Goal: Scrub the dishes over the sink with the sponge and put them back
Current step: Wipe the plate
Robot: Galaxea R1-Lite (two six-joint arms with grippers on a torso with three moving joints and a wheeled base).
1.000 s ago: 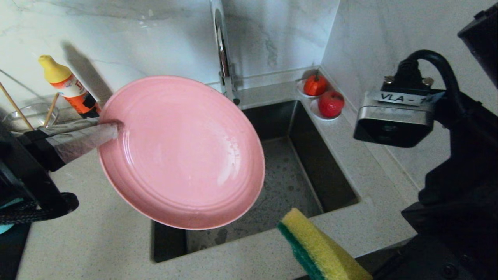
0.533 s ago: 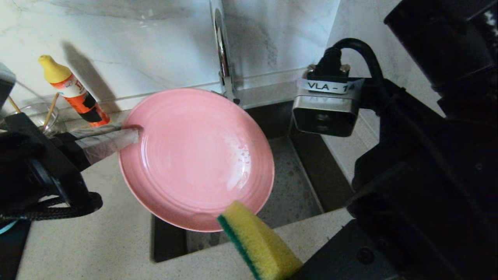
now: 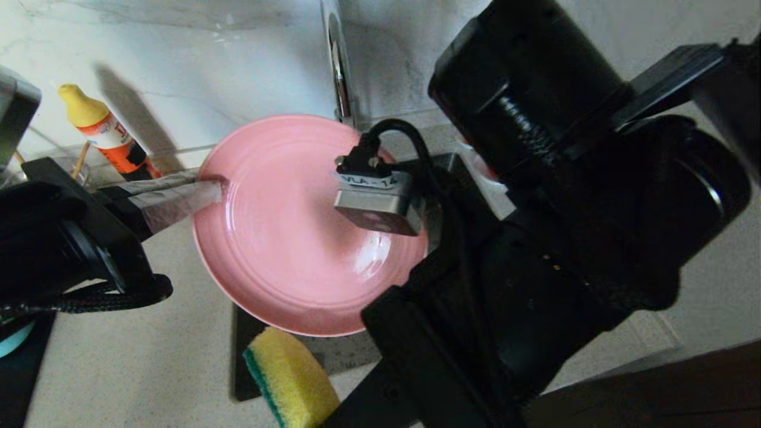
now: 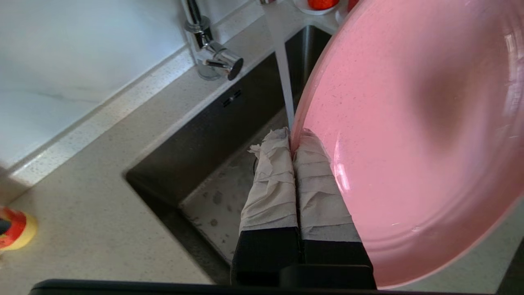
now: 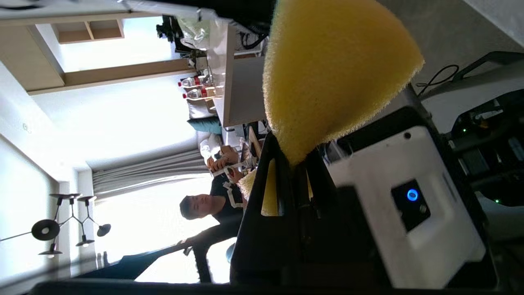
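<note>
the left claw (image 4: 294, 141), its tape-wrapped fingers (image 4: 272, 184) clenched on the left rim of the pink plate (image 3: 285, 238), holds the plate tilted above the sink (image 4: 213, 139). the left wrist view shows the pinch itself, the tap (image 4: 213, 57) behind the claw, and a red fruit on a white saucer (image 4: 317, 5) at the far corner. the right claw (image 5: 292, 164) grasps the yellow sponge (image 3: 291, 377), squeezed between its fingers; the right wrist view shows that grip, while the head view alone shows the sponge's green edge, just below the plate's lower rim at the sink's near edge. beyond the left claw, an orange bottle (image 3: 104, 134) stands on the speckled surface (image 3: 137, 368) by the wall.
</note>
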